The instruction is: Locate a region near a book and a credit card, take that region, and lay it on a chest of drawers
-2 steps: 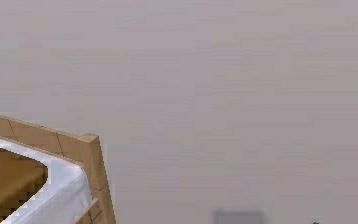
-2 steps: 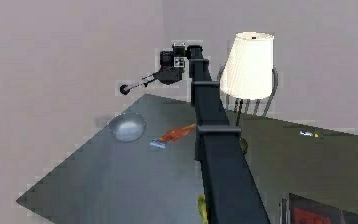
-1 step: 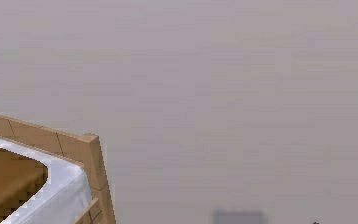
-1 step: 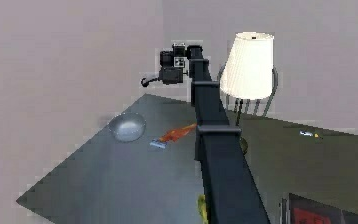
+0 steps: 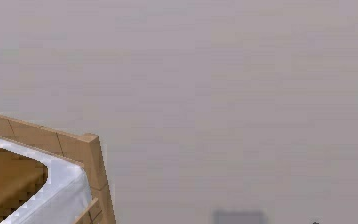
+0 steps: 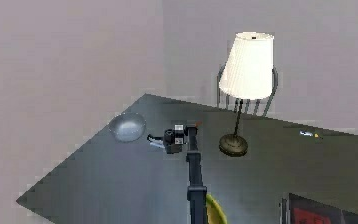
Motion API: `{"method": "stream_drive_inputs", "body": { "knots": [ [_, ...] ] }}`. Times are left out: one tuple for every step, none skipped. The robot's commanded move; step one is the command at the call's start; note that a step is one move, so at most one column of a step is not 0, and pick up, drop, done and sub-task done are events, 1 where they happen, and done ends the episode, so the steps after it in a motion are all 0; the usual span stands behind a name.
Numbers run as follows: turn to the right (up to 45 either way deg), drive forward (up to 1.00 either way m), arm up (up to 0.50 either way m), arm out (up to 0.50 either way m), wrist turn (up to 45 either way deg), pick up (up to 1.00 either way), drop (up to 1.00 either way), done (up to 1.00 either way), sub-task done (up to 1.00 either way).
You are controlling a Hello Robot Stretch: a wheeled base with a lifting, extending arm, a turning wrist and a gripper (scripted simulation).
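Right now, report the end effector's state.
End effector: open or shut cannot be told. A clear round thing lies on the table at its far end, so whether it holds anything cannot be told either.

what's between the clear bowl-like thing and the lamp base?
In the arm side view, the gripper and the arm end lie between the clear bowl-like thing and the lamp; otherwise bare tabletop.

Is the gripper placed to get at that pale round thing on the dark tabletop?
Probably yes: the gripper ends close by the pale round thing with nothing between them; the lamp stands well aside.
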Motion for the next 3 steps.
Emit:
{"method": "stream_drive_inputs", "body": {
  "knots": [
    [0.0,0.0,0.0,0.0,0.0,1.0,0.0,0.0,0.0],
    [0.0,0.0,0.1,0.0,0.0,0.0,0.0,0.0,0.0],
    [0.0,0.0,0.22,0.0,0.0,0.0,0.0,0.0,0.0]
  ]
}}
